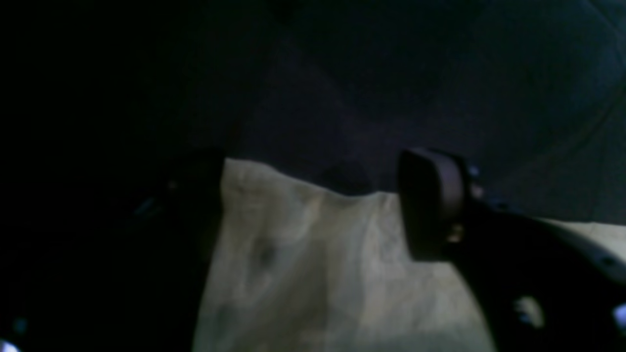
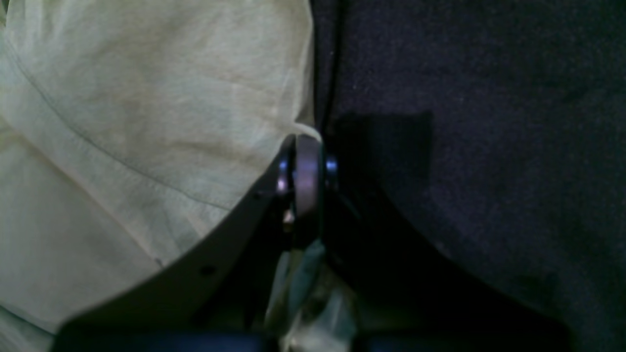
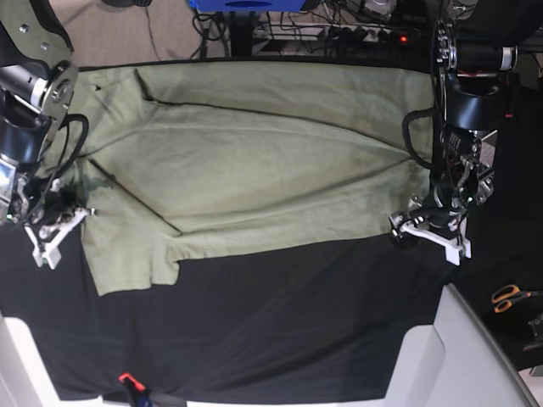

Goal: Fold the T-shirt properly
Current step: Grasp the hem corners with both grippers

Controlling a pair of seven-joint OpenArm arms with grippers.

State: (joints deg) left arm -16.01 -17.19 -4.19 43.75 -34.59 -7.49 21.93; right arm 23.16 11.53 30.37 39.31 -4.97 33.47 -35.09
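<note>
1. At the left of the base view, the right gripper is sitting at the sleeve end of the T-shirt. In its wrist view its jaws are standing fully together, with pale fabric bunched between them, so it is pinching the shirt's edge.
2. The T-shirt is lying spread on the black table cloth. Its long axis is running left to right, and its upper edge is reaching the far side of the table.
3. At the right, the left gripper is hovering over the shirt's near right corner. Its jaws are standing apart, with the fabric edge lying between and below them. Nothing is pinched there.
4. The next move seems to be grasping that corner: it is lying directly under the left gripper, the nearer arm.
5. Counting: one T-shirt, two grippers, and one pair of orange-handled scissors lying well apart at far right.
</note>
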